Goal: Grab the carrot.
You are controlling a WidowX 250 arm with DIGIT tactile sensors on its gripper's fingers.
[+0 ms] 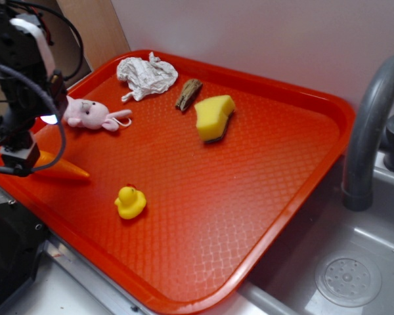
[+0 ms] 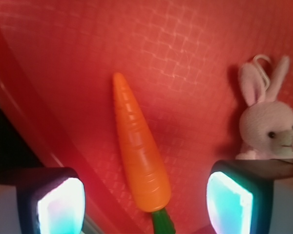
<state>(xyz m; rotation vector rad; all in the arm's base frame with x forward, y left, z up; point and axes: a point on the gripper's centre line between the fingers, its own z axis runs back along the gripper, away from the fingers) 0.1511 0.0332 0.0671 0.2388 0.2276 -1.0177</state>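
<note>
An orange carrot lies flat near the left edge of a red tray, beside a pink bunny. The robot's fingers hang spread wide above its thick end. Lowering straight, then closing across the width, should grip it.

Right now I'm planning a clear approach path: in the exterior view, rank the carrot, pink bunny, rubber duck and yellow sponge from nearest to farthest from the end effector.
1. Carrot: directly under the end effector, at the tray's left edge.
2. Pink bunny: just behind it, left side.
3. Rubber duck: toward the tray's front middle.
4. Yellow sponge: farthest, back middle.
</note>
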